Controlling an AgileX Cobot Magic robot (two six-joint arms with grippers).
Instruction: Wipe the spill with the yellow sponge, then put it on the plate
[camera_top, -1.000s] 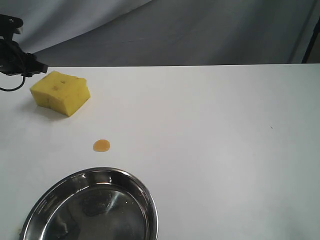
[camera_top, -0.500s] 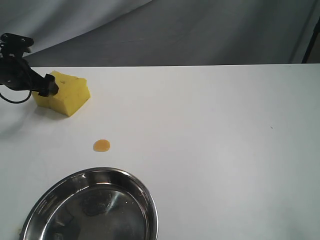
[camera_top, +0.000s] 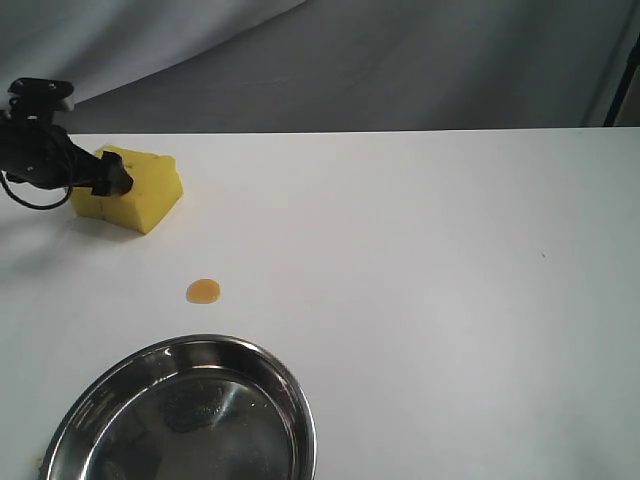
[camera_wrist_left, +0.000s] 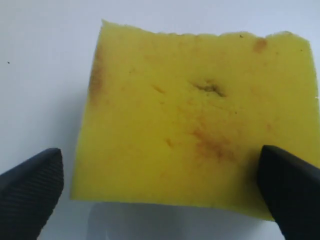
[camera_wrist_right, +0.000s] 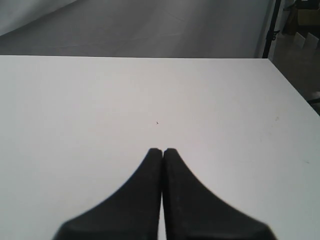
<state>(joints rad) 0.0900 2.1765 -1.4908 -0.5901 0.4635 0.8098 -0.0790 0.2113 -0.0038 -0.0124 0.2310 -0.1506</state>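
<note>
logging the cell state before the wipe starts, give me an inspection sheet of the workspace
surface: white table, dry apart from the one spot
spill: small orange spot, unwiped, lying between sponge and plate
yellow sponge: flat on the table at far left, brownish stains on top
plate: steel, holds nothing, partly cut off by the frame
clutter: one tiny dark speck; otherwise nothing seen
left gripper: open, one finger at each side of the sponge, not closed on it
right gripper: shut, empty, over bare table
cables: black cable looping beside the left arm
surroundings: grey fabric backdrop, dark pole at right
</note>
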